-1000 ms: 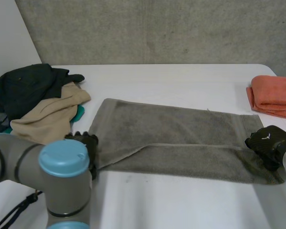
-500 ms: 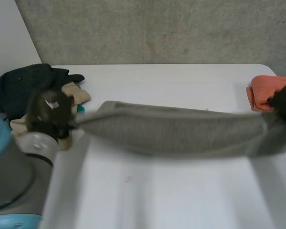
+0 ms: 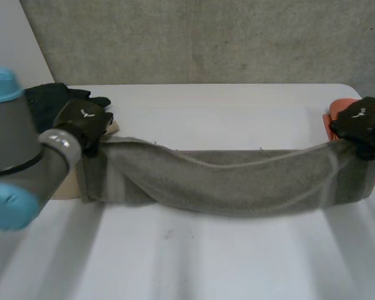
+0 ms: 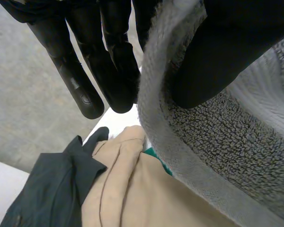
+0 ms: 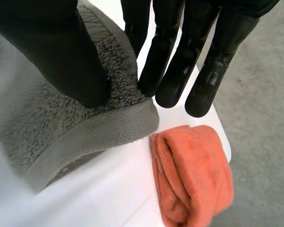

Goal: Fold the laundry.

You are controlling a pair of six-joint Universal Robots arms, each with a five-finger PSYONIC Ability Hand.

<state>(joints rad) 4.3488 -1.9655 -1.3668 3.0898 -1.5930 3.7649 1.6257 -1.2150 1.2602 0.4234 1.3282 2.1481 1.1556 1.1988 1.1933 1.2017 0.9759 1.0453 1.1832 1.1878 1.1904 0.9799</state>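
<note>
Head view: the grey towel (image 3: 237,181) was raised from the bench (image 3: 225,262) and strung between both hands.
A second earlier it had lain flat with a hand at each near corner. Here the left hand (image 3: 84,122) and right hand (image 3: 361,122) each pinched an end between thumb and fingers, and the towel sagged in the middle. Its left end hung above the beige garment (image 4: 132,189), its right end beside the folded orange towel (image 5: 194,175). The lengthwise fold looked begun but not yet laid down.

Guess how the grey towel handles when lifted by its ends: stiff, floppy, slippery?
Likely floppy: the grey towel sags in the middle between the left hand and right hand. Probably not slippery: its pile looks thick and loopy where each thumb pinches it.
</note>
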